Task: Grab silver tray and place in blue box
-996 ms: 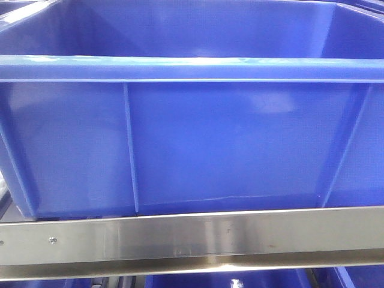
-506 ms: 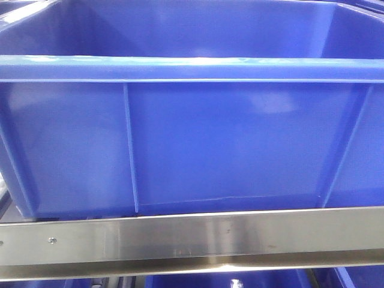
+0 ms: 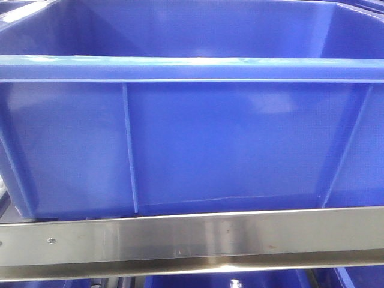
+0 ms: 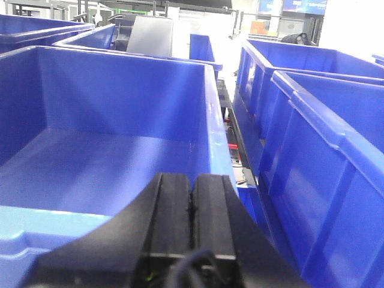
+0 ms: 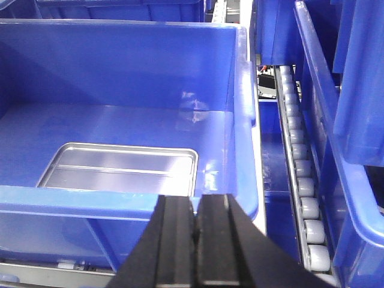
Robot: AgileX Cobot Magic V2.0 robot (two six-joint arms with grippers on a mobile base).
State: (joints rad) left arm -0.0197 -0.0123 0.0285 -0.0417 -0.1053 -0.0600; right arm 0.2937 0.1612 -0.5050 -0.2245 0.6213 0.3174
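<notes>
The silver tray (image 5: 120, 167) lies flat on the floor of the blue box (image 5: 246, 90), near its front wall, in the right wrist view. My right gripper (image 5: 196, 204) hovers just outside that front rim, shut with nothing between its fingers. In the left wrist view my left gripper (image 4: 192, 180) is shut and empty above the near rim of a blue box (image 4: 211, 120) whose visible floor is bare. The front view is filled by the ribbed side wall of the blue box (image 3: 192, 144); neither gripper nor the tray shows there.
A steel rail (image 3: 192, 237) runs below the box. A roller conveyor (image 5: 300, 180) lies right of the box, with more blue crates (image 5: 354, 90) beyond. Further blue crates (image 4: 324, 120) stand to the right in the left wrist view, and a grey panel (image 4: 150, 36) behind.
</notes>
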